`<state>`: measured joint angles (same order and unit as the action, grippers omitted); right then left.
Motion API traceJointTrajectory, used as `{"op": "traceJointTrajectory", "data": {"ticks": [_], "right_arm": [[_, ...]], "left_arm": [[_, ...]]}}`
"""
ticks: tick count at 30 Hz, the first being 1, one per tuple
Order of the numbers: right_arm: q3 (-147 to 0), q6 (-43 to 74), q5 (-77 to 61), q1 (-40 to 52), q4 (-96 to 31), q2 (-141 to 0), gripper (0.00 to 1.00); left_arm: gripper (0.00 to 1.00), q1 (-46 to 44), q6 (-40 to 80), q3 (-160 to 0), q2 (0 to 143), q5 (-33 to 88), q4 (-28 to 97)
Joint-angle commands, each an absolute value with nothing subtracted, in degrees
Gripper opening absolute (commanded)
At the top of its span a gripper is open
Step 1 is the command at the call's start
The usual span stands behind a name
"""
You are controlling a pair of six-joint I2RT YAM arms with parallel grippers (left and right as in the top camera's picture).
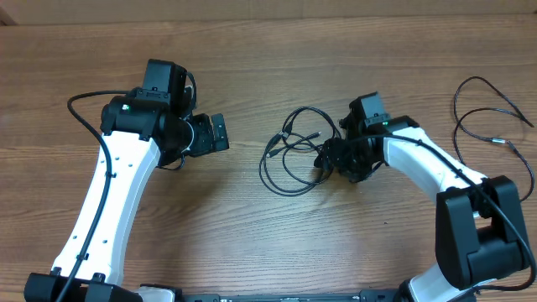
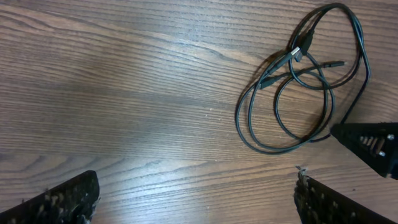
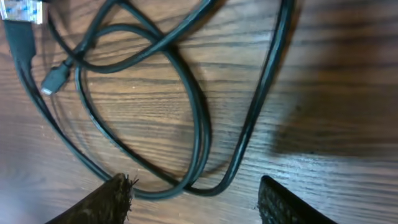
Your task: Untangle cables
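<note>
Overhead, start from the right gripper (image 1: 325, 161): find the cables (image 1: 294, 151) lying as a loose knot of loops on the table (image 1: 268, 50), touching that gripper's tip on the side facing the left gripper (image 1: 220, 134). Note one more cable (image 1: 500, 141) lying alone, well apart from the right gripper on its opposite side, past the arm.

Going by the task, treat the step in hand as pinching one strand to draw it out of the knot. To do it well:
- Take only the outermost bend (image 3: 208, 190), not the strands crossing just above it.
- Close low against the wood, squarely across the cord.
- Pull away from the knot slowly, watching for plugs (image 3: 55, 79) snagging in a loop.
- Bring in the left gripper to pin the rest in case of dragging.

Right wrist view: read the fingers (image 3: 118, 198) as part-way apart, straddling that bend, with no pinch visible yet.

Left wrist view: read the fingers (image 2: 68, 200) as spread wide, grasping nothing, touching nothing, well apart from the right gripper across the knot.
</note>
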<state>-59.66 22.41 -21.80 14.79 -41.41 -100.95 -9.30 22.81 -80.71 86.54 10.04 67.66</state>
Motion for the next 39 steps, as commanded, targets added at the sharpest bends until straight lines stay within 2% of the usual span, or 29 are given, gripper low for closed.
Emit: {"op": "traceJointTrajectory", "data": {"ticks": [1, 6, 9, 14, 27, 34, 39], "right_arm": [[-57.3, 26.5, -22.8, 14.9, -38.3, -101.2, 0.6], [-55.2, 29.2, -24.2, 15.0, -32.0, -101.5, 0.46], [-55.2, 29.1, -28.4, 15.0, -29.6, -101.7, 0.42], [-55.2, 29.1, -35.9, 15.0, -27.1, -101.7, 0.28], [-55.2, 26.5, -47.4, 15.0, -20.2, -101.7, 0.22], [-55.2, 25.0, -53.3, 15.2, -15.7, -101.7, 0.05], [-55.2, 25.0, -52.5, 16.3, -15.0, -101.7, 0.04]], "left_arm": [[1.0, -9.4, 23.8, -80.4, 86.9, 9.5, 67.7], [1.0, -9.4, 23.8, -80.4, 86.9, 9.5, 67.7], [0.99, -9.4, 23.8, -80.4, 86.9, 9.5, 67.7], [1.0, -9.4, 23.8, -80.4, 86.9, 9.5, 68.0], [1.0, -9.4, 23.8, -80.4, 86.9, 9.5, 68.5], [1.0, -9.4, 23.8, -80.4, 86.9, 9.5, 68.5], [1.0, -9.4, 23.8, -80.4, 86.9, 9.4, 68.5]]}}
